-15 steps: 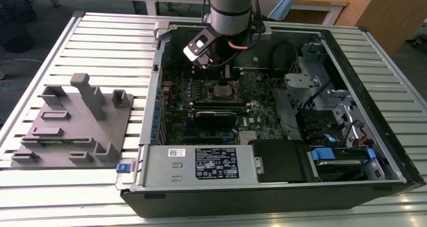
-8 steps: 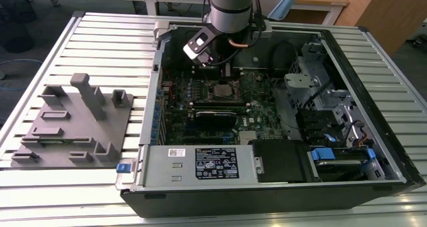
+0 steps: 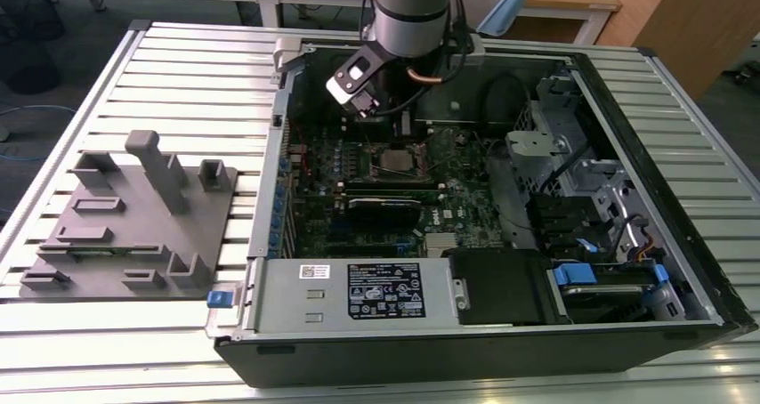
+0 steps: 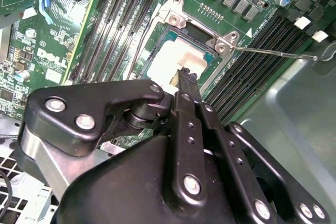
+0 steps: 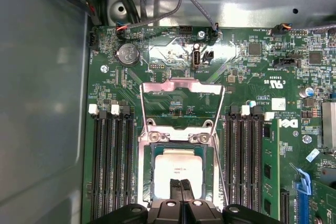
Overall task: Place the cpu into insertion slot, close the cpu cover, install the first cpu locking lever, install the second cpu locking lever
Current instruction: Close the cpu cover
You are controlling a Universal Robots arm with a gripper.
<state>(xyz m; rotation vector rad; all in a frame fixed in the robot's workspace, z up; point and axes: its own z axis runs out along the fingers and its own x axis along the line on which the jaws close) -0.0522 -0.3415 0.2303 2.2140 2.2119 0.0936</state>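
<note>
Your gripper (image 5: 180, 183) has its 2 fingertips clenched together on nothing, just over the cpu (image 5: 178, 163). The cpu sits in the insertion slot (image 5: 144, 177), and the cpu cover (image 5: 181, 88) lies flipped open.

Slatted metal table (image 3: 178, 75) bears an open computer case (image 3: 475, 355) (grey fixture (image 3: 131, 235) beside)

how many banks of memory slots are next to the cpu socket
2. One bank of memory slots runs along one side of the insertion slot, the other bank along the opposite side. The gripper covers one end of each.
</note>
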